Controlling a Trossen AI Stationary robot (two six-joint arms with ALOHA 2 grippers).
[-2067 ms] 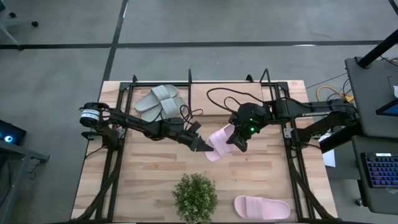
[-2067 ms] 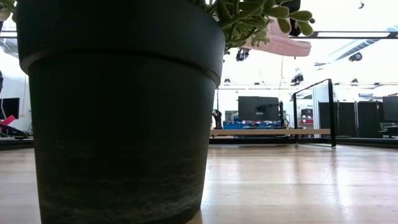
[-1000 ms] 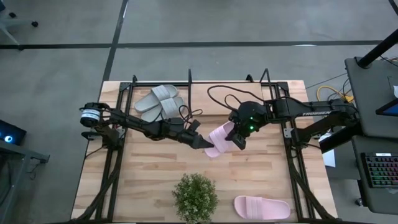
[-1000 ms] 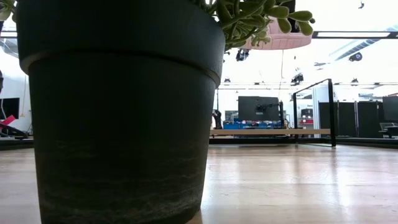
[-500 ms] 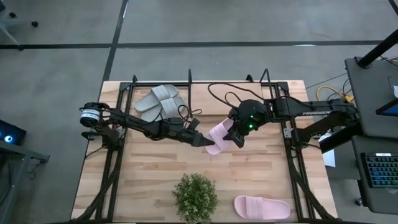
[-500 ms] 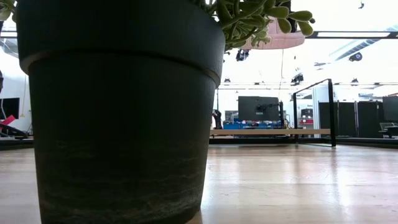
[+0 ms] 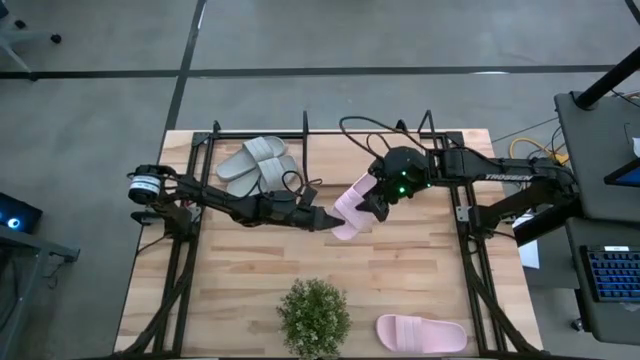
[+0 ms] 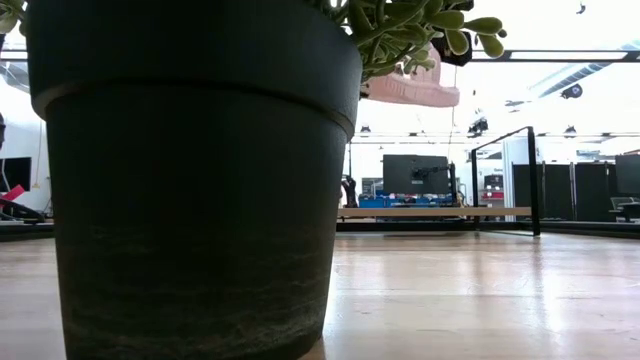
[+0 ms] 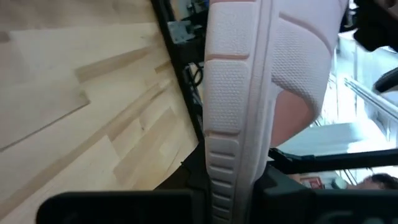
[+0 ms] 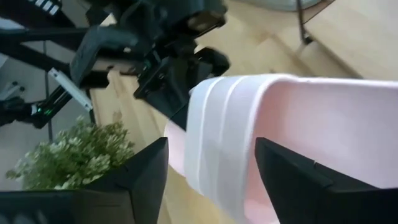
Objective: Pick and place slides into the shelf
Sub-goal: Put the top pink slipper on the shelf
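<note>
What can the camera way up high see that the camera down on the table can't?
Only the high view shows both arms, the left gripper shut on the pink slide, the open right gripper, the grey slides on the table, and another pink slide. Only the low view shows the room behind. Both show the plant and the lifted slide.
</note>
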